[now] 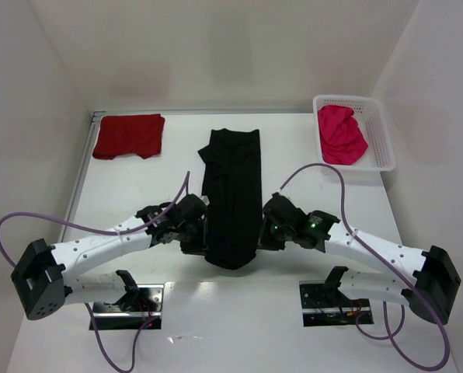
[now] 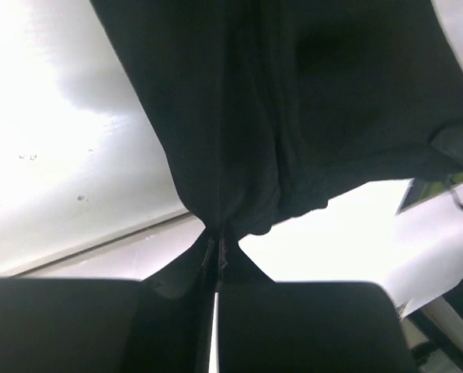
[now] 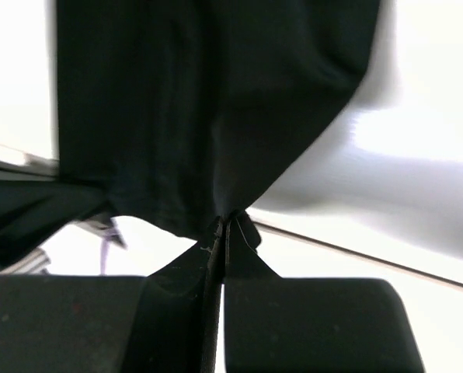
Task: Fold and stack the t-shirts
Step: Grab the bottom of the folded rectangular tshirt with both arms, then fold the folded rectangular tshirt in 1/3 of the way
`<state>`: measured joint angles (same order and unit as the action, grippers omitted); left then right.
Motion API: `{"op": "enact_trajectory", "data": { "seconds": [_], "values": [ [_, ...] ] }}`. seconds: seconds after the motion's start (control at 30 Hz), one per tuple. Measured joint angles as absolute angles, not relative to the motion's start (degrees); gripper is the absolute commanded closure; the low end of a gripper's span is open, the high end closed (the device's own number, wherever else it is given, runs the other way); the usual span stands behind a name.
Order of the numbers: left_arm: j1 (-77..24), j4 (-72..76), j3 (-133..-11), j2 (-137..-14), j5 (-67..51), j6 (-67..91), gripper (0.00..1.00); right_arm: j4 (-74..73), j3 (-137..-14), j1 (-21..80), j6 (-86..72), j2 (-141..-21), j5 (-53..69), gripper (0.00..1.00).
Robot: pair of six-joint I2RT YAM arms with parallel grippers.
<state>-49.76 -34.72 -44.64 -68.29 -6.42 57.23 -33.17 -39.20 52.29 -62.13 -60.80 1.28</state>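
Observation:
The black t-shirt [image 1: 231,194] lies as a long narrow folded strip down the middle of the table, its near end lifted. My left gripper [image 1: 203,237] is shut on its near left corner; in the left wrist view the cloth [image 2: 239,116] hangs from the closed fingertips [image 2: 208,260]. My right gripper [image 1: 260,233] is shut on the near right corner; the cloth [image 3: 200,109] also fills the right wrist view. The dark red t-shirt [image 1: 129,135] lies folded at the far left. The pink-red t-shirt [image 1: 341,134] is bunched in the white basket [image 1: 383,140].
The basket stands at the far right by the wall. White walls close in the table on the left, back and right. Purple cables loop from both arms over the table near the shirt.

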Motion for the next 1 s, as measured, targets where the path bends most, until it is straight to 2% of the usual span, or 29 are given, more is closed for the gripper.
{"op": "enact_trajectory", "data": {
  "seconds": [0.17,0.33,0.6,1.0],
  "values": [
    [-48.5,-38.6,-52.5,-68.0,-3.0,55.7,1.00,-33.9,-47.0,51.0,-59.5,-61.3,0.1,1.00],
    [-42.1,-38.3,-58.3,-70.7,-0.3,51.4,1.00,-33.1,-50.9,42.6,-54.7,-64.2,-0.7,1.00],
    [-29.7,-34.7,-65.0,-85.3,-1.0,42.0,1.00,-28.4,-56.0,33.8,-47.0,-76.5,-0.4,1.00],
    [-22.6,-29.2,-74.9,-101.5,-8.0,32.9,1.00,-21.6,-66.2,26.8,-40.2,-93.7,1.0,1.00]
  ]
}}
